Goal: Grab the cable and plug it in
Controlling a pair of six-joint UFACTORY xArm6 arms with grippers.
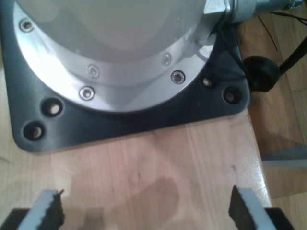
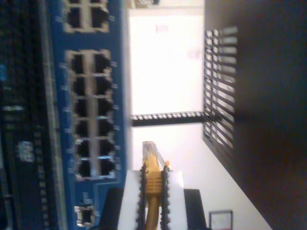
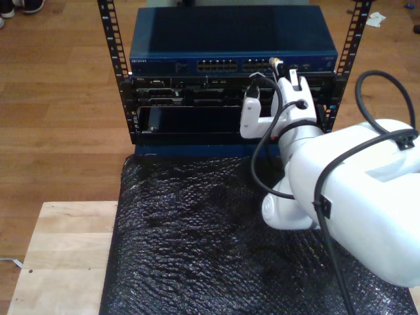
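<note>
The second gripper (image 2: 153, 191) is clamping the cable (image 2: 152, 184) just behind its clear plug (image 2: 151, 152), long axis pointing forward beside the blue switch (image 2: 91, 115) and its ports, while the first gripper (image 1: 144, 208) is idling with jaws apart over wood.

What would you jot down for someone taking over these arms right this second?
My second gripper is shut on the yellow cable, its clear plug pointing out just in front of the blue switch.
My first gripper is open, holding nothing, over the wooden board by the black base plate.
Done: cable grabbed and brought to the rack.
Left: line the plug up with a port and push it in.
</note>
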